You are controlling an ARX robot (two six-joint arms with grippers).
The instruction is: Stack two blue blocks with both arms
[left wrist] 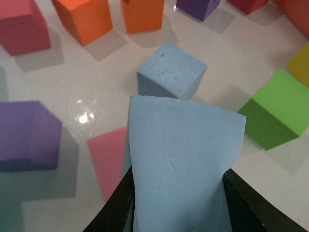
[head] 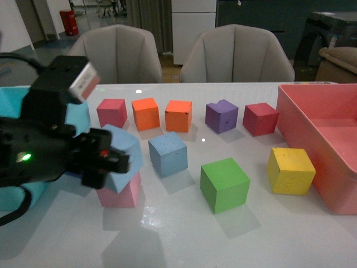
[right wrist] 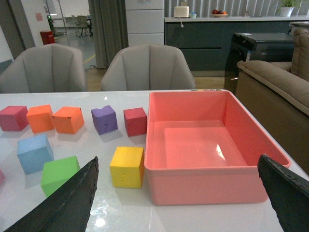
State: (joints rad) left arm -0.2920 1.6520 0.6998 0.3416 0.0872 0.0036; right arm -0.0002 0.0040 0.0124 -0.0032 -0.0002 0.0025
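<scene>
**Robot body, appearance**

Seen: left arm (head: 39, 151) has a bulky matte-black housing, with one small green lamp (head: 24, 158) lit and a red dot (head: 104, 153) nearer the tip. A black cable (head: 17, 58) loops off it. The black box (head: 75, 78) on top has a pale grey face. The left fingers (left wrist: 113, 208) and right fingers (right wrist: 67, 203) are plain black and tapered.

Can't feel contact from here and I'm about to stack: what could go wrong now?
The light blue block in the left gripper looks turned relative to the blue block on the table, so it may land skewed and slide off. The pink block sits close under the gripper, and a low swing could knock it. The open right gripper faces the pink bin, not placed to steady the stack.
</scene>
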